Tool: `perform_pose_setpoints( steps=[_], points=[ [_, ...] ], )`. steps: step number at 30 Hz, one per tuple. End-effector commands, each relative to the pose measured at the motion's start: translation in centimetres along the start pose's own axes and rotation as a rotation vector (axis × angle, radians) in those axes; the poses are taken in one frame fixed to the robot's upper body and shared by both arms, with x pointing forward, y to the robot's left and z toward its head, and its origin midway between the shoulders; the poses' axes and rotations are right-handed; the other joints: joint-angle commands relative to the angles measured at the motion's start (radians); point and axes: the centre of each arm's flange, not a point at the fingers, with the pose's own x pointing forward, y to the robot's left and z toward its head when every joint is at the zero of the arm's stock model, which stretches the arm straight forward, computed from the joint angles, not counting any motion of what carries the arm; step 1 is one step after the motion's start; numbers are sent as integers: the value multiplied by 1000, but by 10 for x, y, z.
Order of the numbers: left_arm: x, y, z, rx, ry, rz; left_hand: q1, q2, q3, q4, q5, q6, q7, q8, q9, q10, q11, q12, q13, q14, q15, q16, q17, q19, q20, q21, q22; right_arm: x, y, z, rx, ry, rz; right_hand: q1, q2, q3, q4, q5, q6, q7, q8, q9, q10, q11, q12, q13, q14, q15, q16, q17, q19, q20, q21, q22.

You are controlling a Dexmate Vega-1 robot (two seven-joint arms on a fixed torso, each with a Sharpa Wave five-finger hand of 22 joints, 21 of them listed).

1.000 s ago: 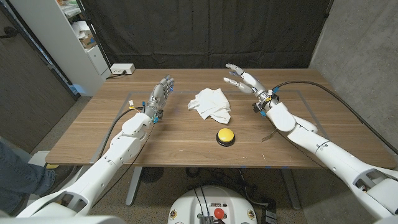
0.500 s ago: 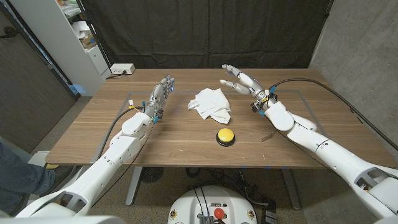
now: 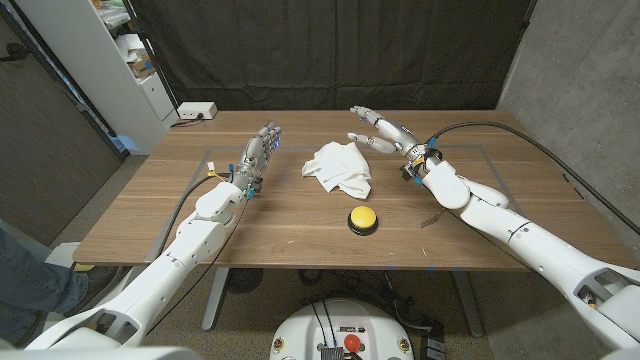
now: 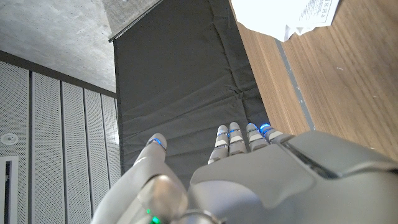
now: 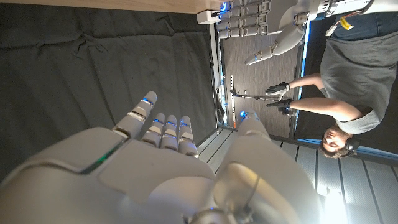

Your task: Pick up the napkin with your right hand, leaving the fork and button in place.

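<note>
Wooden table (image 3: pixel 300 215), black curtain behind. White napkin (image 3: pixel 340 167) crumpled mid-table, yellow button (image 3: pixel 363 219) just in front of it. Right hand (image 3: pixel 383 131) raised beside napkin's far right, fingers spread, holding nothing. Left hand (image 3: pixel 258 155) well left of napkin, fingers straight, together, empty.

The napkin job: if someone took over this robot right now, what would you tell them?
Right hand: open, fingers spread, raised just beyond the napkin, not touching it.
Left hand: open, holding nothing, at the table's left side, away from the napkin.
Napkin: crumpled, mid-table. Yellow button: nearer the robot than the napkin, apart from it. I can't make out a fork.
Done: nothing lifted yet.
Left: lower the right hand, grip the napkin, lift it, without touching the button.
</note>
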Motion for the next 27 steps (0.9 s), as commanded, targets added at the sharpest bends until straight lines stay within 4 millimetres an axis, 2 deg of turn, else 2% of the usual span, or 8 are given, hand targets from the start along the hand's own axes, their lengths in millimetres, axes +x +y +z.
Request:
perform_pose_setpoints(
  steps=[1,8,11,16,27],
  points=[
    [-3,-3,-1,11,8,-6,0,7,0,-7,-3,4,3,-1,5,6,5,6,5,-7,-5,-2,3,-5,4,6,4,6,3,3,-57,11,47,4,5,-8,-1,-2,-6,1,-4,3,-11,5,0,2,-11,4,-4,1,-8,-1,-1,5],
    [-4,-3,0,10,2,-1,0,7,-1,-8,-3,4,2,-2,6,5,0,5,5,-8,-5,-2,3,-7,7,6,4,11,6,7,-106,3,71,-1,8,-12,2,-5,-25,-4,-8,3,-31,4,-3,2,-22,6,-4,1,-20,0,0,5],
    [-4,-4,0,10,1,-1,0,8,-2,-9,-3,4,3,-2,6,5,4,5,5,-9,-4,-2,3,-7,-6,6,4,13,6,8,-115,2,73,-2,9,-12,3,-6,-28,-6,-8,3,-33,5,-2,2,-23,6,-3,1,-23,2,0,5],
    [-4,-4,-1,5,3,2,0,8,-2,-10,-3,4,3,-2,6,4,4,4,5,-10,-4,-3,3,-6,-9,6,4,16,8,9,-143,-5,82,-1,10,-13,3,-7,-31,-5,-7,3,-36,5,-1,2,-26,7,-3,1,-24,3,1,5],
    [1,-5,-2,6,6,-4,0,9,-3,-11,-3,3,2,-2,6,2,2,3,6,-12,-6,-3,3,-8,0,6,4,23,10,7,-187,-10,96,5,10,-13,-2,-8,-31,-3,-3,3,-32,-5,4,2,-27,3,-2,-2,-28,2,3,5]
  ],
)
